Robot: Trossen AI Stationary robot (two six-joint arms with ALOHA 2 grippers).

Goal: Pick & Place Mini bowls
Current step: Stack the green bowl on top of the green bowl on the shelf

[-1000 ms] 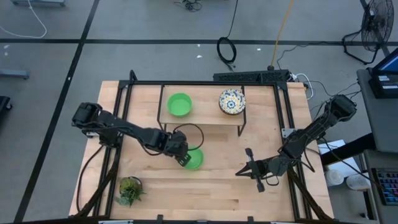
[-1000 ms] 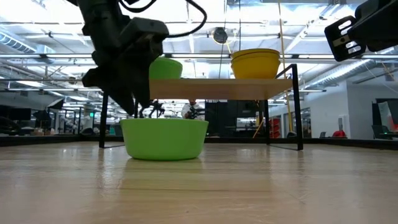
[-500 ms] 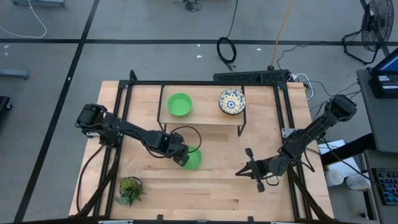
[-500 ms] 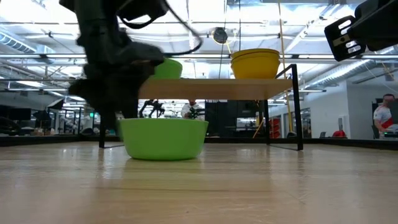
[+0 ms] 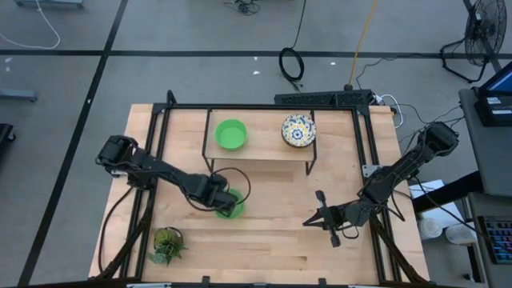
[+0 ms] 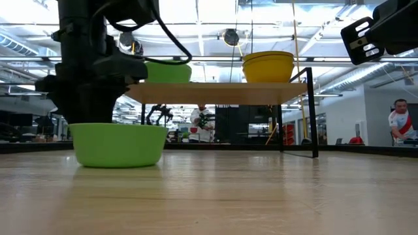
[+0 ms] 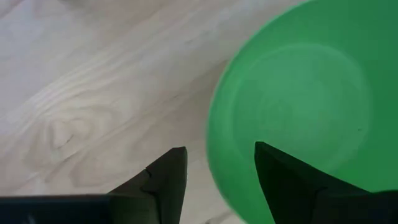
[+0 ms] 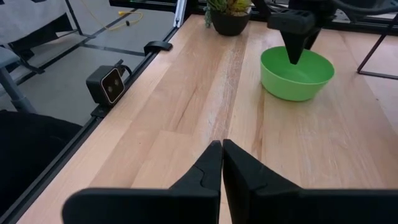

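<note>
A plain green mini bowl (image 5: pixel 234 205) stands upright on its base on the table, also in the low view (image 6: pixel 117 145) and the right wrist view (image 8: pixel 297 76). My left gripper (image 5: pixel 223 201) points down at the bowl's left rim, open, with the rim between its fingers (image 7: pixel 217 152). A second green bowl (image 5: pixel 231 134) and a floral bowl (image 5: pixel 298 130) rest on the wooden shelf (image 5: pixel 264 156); the floral bowl's yellow outside shows in the low view (image 6: pixel 268 66). My right gripper (image 5: pixel 332 228) is shut and empty above the table's right part (image 8: pixel 221 146). My left gripper comes from above, pointing down, at the bowl's left rim (image 7: pixel 211 149). One finger (image 7: pixel 280 180) is inside the bowl and one (image 7: pixel 168 180) is outside, with bare wood showing between the outer finger and the rim. Where the inner finger meets the wall is hidden. The bowl sits upright on the table.
A small spiky potted plant (image 5: pixel 168 244) stands near the table's near left corner. The shelf's black metal legs (image 6: pixel 315 111) stand behind the bowl. A black frame (image 5: pixel 364 136) runs round the table. People show in the room beyond (image 6: pixel 400 124).
My left gripper has gone toward the table's left edge. The green bowl has slid along the table with it, staying upright on its base.
</note>
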